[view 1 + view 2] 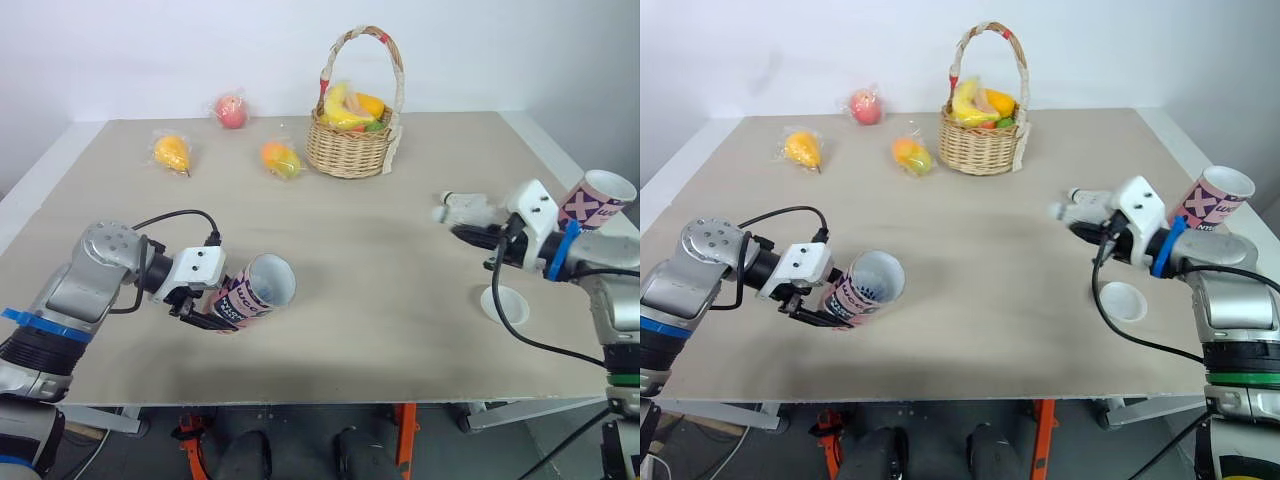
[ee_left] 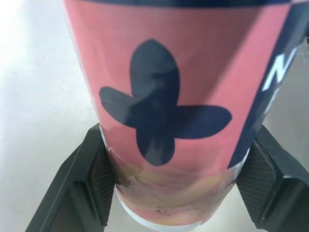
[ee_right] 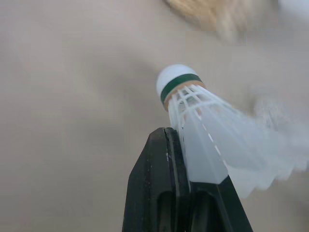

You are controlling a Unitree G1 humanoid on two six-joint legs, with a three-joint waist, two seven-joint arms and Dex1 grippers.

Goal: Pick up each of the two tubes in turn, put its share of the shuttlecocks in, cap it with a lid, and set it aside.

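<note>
My left gripper [image 1: 207, 309] is shut on a pink tube [image 1: 255, 290] with dark markings, held just above the table and tilted so its open mouth faces right. In the left wrist view both fingers [image 2: 91, 179] press the tube [image 2: 169, 96] near its base. My right gripper [image 1: 478, 232], at mid right, is shut on a white shuttlecock [image 1: 455, 209] whose cork points left; the right wrist view shows the shuttlecock [image 3: 203, 125] pinched by its feathers. A second pink tube [image 1: 598, 199] sits behind the right arm. A white lid [image 1: 503, 305] lies on the table below that arm.
A wicker basket [image 1: 350, 148] of fruit stands at the back centre. Three wrapped fruits lie to its left: a red one [image 1: 231, 111], a yellow one [image 1: 172, 152] and an orange one [image 1: 281, 158]. The table's front edge [image 1: 300, 397] runs well below both grippers.
</note>
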